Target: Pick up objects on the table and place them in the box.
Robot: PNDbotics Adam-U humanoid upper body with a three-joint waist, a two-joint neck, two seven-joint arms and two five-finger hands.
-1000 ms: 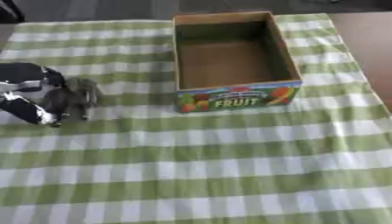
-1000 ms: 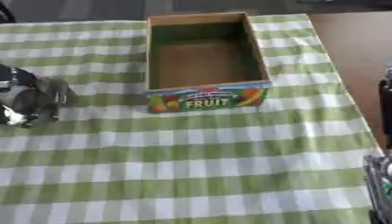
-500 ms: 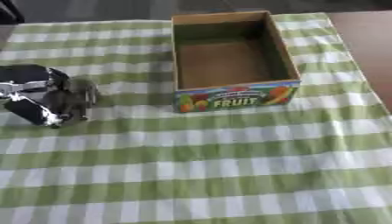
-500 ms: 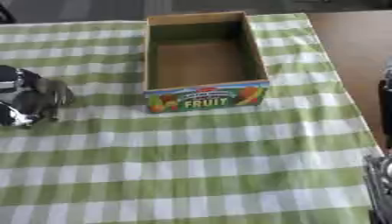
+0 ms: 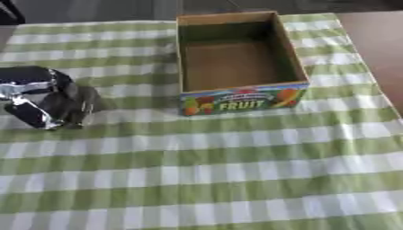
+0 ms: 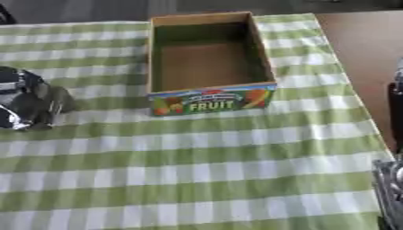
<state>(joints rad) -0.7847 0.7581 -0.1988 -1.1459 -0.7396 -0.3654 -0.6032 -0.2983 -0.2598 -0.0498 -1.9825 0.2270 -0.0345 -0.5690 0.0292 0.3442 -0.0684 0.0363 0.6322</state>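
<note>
Black and silver, the left hand sits at the left edge on the green checked cloth, fingers curled; whether it holds anything I cannot tell. Well to its right stands the open cardboard box, long axis running left to right, its "FRUIT" label facing near.

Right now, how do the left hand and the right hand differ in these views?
The left hand shows in part, over the cloth at its left edge, level with the box front. The right hand shows only as a sliver at the right eye view's lower right edge, off the cloth. The left hand's fingers look curled down toward the cloth; the right hand's cannot be made out. Both are black with silver, and neither visibly holds anything.
</note>
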